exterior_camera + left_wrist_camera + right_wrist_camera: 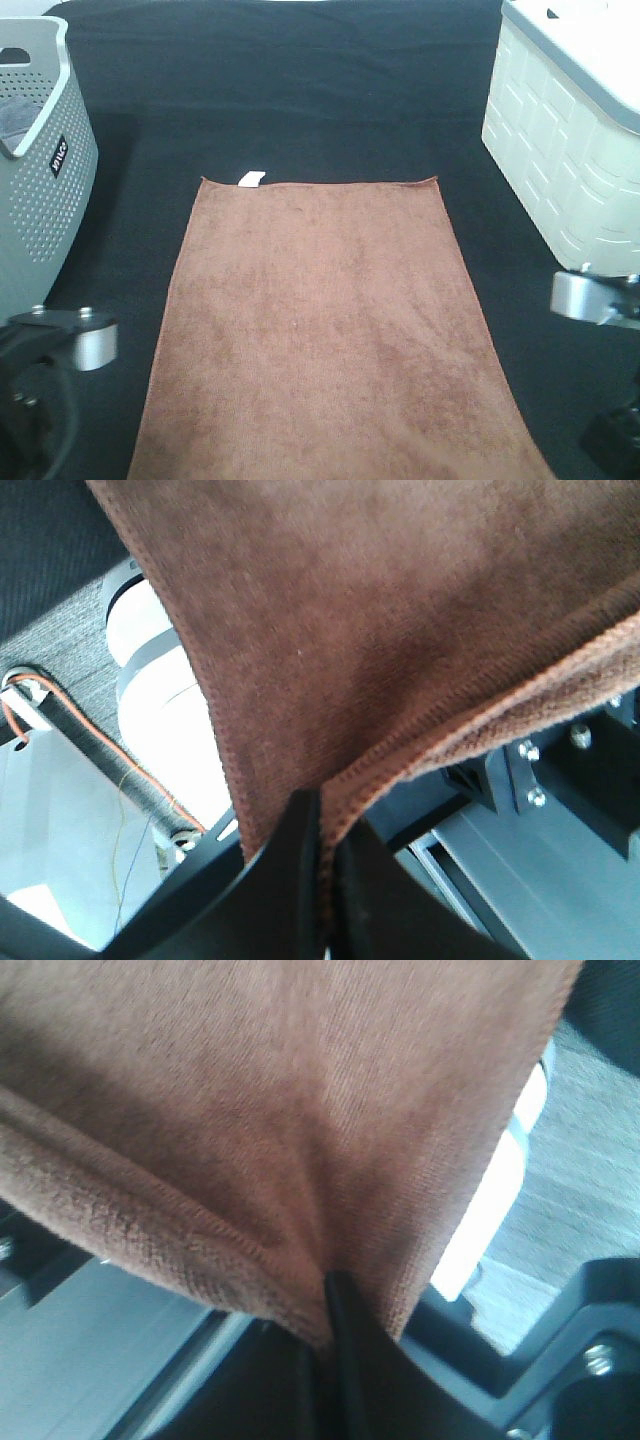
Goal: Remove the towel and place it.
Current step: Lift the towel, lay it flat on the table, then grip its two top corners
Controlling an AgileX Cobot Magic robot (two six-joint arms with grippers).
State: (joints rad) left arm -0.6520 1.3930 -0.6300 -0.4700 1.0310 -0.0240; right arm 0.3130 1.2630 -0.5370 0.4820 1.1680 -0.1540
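Rust-brown fuzzy towel with a stitched hem and a little white tag on its far short edge. It's spread flat on the black worktop, between a grey basket and a white basket. The left end effector is clamped tight on the hemmed edge, and the right end effector is pinching the hem too.

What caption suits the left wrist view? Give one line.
Left gripper shut on a hemmed corner of the brown towel.
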